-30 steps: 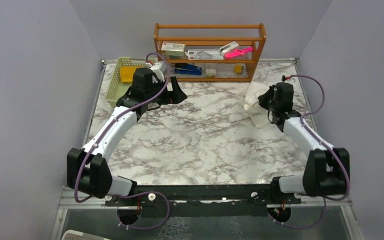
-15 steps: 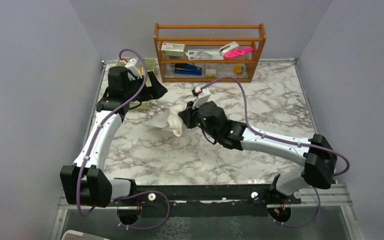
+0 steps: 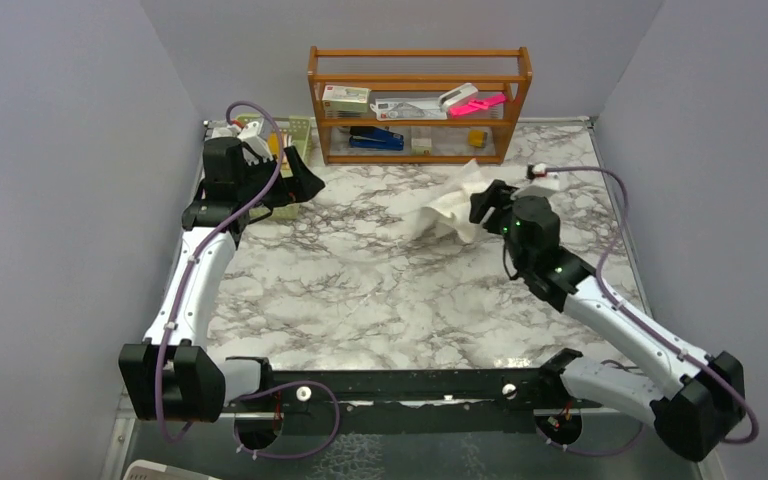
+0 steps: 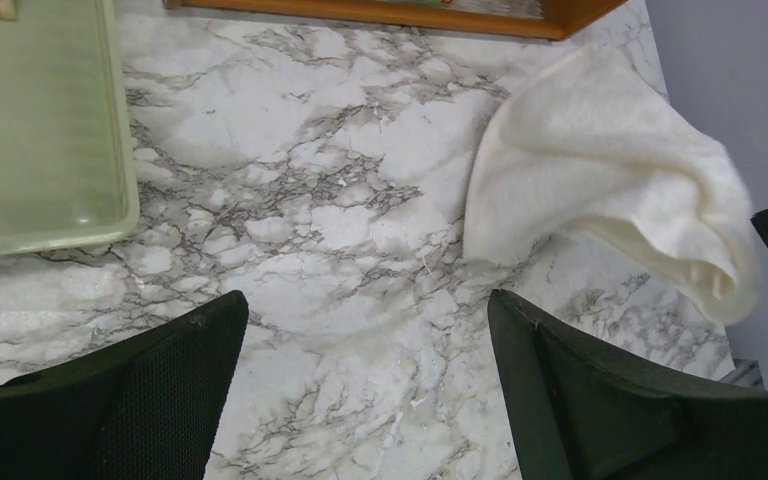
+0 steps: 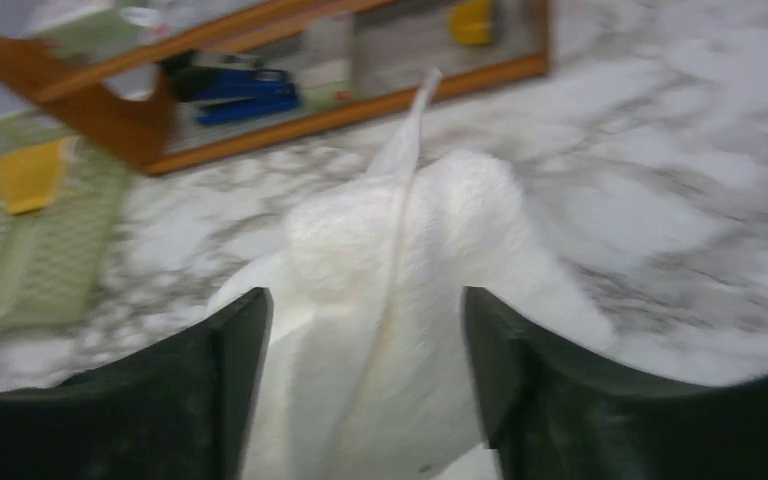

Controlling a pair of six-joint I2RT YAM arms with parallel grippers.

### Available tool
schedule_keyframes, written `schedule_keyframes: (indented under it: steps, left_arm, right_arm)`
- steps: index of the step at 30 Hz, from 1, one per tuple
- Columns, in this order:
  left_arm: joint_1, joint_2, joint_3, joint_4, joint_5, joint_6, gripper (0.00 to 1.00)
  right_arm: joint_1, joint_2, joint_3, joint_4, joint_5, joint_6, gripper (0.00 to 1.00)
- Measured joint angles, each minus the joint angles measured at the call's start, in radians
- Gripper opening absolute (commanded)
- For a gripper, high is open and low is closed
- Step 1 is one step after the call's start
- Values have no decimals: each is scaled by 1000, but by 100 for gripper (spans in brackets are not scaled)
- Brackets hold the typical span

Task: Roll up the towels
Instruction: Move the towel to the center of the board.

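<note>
The cream towel [image 3: 450,212] is in the air above the tabletop [image 3: 380,290], toward the far edge and a little right of the middle, just in front of the wooden rack [image 3: 420,105]. I think it is let go there because both arms can reach this place. It is bunched with one fold standing up, so I judge it must be spread flat before any rolling. The right gripper [image 5: 365,300] is directly at it: the jaws stand partly apart with the raised fold between them, and I cannot tell if the pads touch the cloth. A blurred yellow cloth [image 5: 25,175], probably the second towel, lies in the green basket [image 4: 40,120] at the far left corner. The left gripper [image 4: 362,300] hovers beside that basket, spread wide and holding nothing, ready I suppose to help flatten.
</note>
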Motion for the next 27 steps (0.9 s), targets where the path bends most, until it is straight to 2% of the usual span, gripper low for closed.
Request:
schedule_keyframes:
  steps: [3, 6, 10, 14, 19, 22, 27]
  left_arm:
    - [0, 13, -10, 1, 14, 0, 93]
    - [0, 34, -14, 4, 30, 1, 90]
    - [-18, 63, -35, 22, 31, -1, 89]
    - [-114, 74, -63, 27, -12, -2, 89]
    - [-238, 76, -109, 37, -50, -13, 88]
    - [-251, 82, -114, 40, -61, -17, 88]
    - [-250, 82, -114, 54, -73, -17, 88]
  right_arm:
    - [-155, -68, -91, -93, -20, 41, 100]
    - [-169, -75, -121, -156, -51, 60, 100]
    - [-169, -56, -117, -158, -89, 59, 100]
    - [-192, 101, -46, -158, -135, 59, 100]
    - [-338, 266, -31, -138, -262, 40, 97]
    - [-394, 389, 28, -138, -300, 8, 89]
    - [-392, 571, 158, -110, -373, -30, 87]
